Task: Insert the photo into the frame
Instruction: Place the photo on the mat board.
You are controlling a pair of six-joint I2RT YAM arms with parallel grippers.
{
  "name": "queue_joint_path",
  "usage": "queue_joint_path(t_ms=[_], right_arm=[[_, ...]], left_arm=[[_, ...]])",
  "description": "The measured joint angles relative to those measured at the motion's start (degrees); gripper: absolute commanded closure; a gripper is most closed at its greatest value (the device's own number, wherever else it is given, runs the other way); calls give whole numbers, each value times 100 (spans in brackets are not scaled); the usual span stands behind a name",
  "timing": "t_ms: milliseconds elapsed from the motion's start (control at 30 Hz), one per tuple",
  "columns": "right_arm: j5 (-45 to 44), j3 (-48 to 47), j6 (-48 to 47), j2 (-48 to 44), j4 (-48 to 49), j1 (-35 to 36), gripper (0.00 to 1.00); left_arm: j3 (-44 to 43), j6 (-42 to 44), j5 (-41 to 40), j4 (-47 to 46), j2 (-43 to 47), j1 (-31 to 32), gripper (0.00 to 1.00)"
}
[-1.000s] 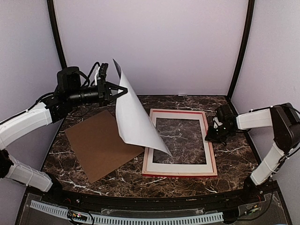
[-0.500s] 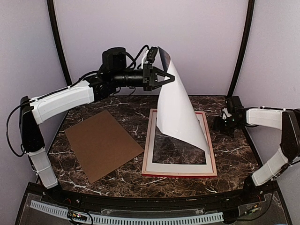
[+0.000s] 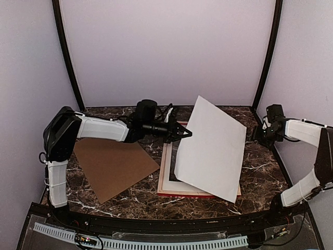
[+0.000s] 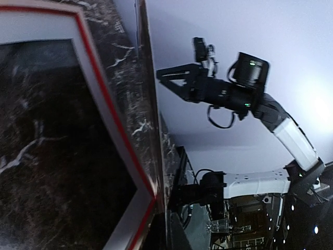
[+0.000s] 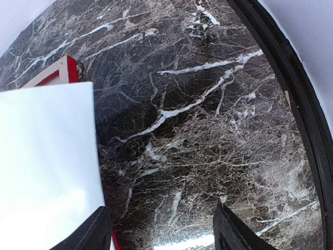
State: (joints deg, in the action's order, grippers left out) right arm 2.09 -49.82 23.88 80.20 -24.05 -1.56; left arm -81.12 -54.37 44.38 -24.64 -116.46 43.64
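— At centre right, is the photo [image 3: 210, 148] in?
— Not yet. It hangs slanted over the frame [image 3: 164, 174], white back up, long axis running top to bottom, and needs lowering and squaring. The left gripper [image 3: 186, 134] pinches its left edge; the right gripper [image 3: 258, 134] gapes empty at the right edge.

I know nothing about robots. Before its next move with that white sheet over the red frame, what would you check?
1. Grip: left jaws shut on the photo at its left edge: ok.
2. Alignment: photo sits skewed against the frame edges: not ok.
3. Flatness: photo tilted, not seated in the frame: not ok.
4. Clearance: right jaws open, empty, off near the table right edge: ok.
5. Clutter: backing board beside the frame, off its opening: ok.
6. Printed side down: only the white back shows: cannot tell.
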Motion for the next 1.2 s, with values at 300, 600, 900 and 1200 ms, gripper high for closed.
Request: queue_joint_path(t_ms=[300, 600, 900, 1200], right_arm=[[50, 59, -81, 0, 7, 0, 33], [168, 249, -92, 4, 48, 0, 33], [308, 308, -109, 35, 170, 0, 31], [446, 339, -179, 50, 225, 0, 31]], left_arm=[[859, -457, -654, -560, -505, -173, 100], [1355, -474, -1257, -866, -448, -173, 100], [1390, -267, -1676, -479, -264, -173, 100], [1353, -7, -1965, -114, -160, -173, 100]])
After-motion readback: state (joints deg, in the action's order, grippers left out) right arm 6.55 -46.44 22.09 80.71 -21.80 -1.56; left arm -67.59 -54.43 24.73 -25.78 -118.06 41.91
